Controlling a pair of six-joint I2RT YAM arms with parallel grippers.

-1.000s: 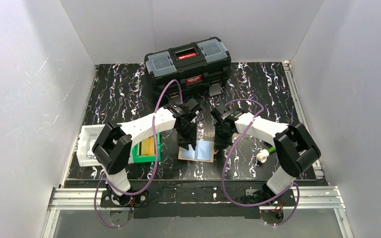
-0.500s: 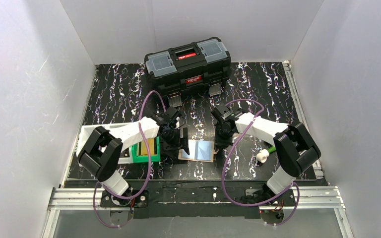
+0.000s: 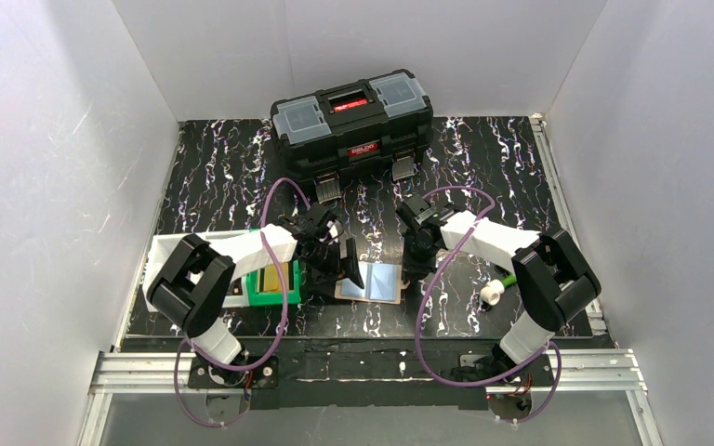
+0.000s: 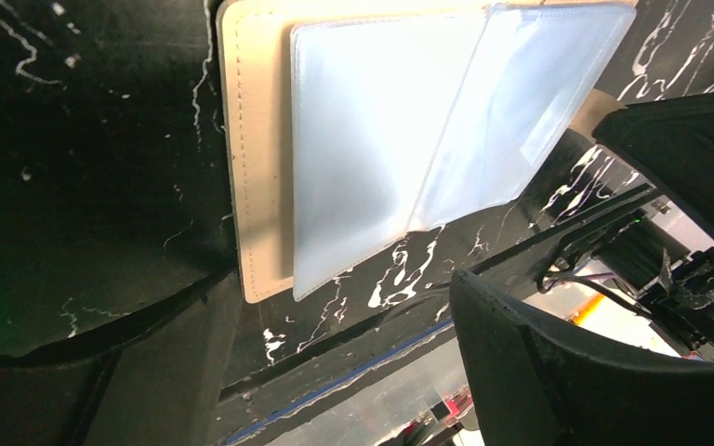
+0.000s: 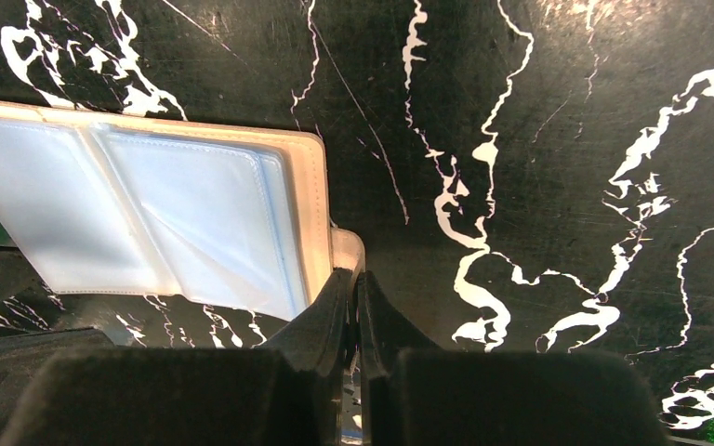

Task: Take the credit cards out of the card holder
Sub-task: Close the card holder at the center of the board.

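Left arm swings back toward its own side and drops low, and the left gripper (image 3: 342, 264) has sprung from nearly closed to wide apart, holding nothing. It now sits just beside the holder's (image 3: 372, 282) left edge, no longer standing over it. The holder hasn't budged: still spread open and flat on the table (image 3: 483, 167), between the two grippers, pale blue sleeves (image 4: 381, 139) facing up.

The right gripper (image 3: 412, 263) is unchanged, clenched tight with its tips at the small tab (image 5: 347, 251) on the holder's right edge. Whether it pinches that tab or only presses beside it, I can't tell.

My read: a let-go and reset, with the left lining up a fresh bite. No cards lie loose that I can see, and whether the sleeves hold any is unclear.
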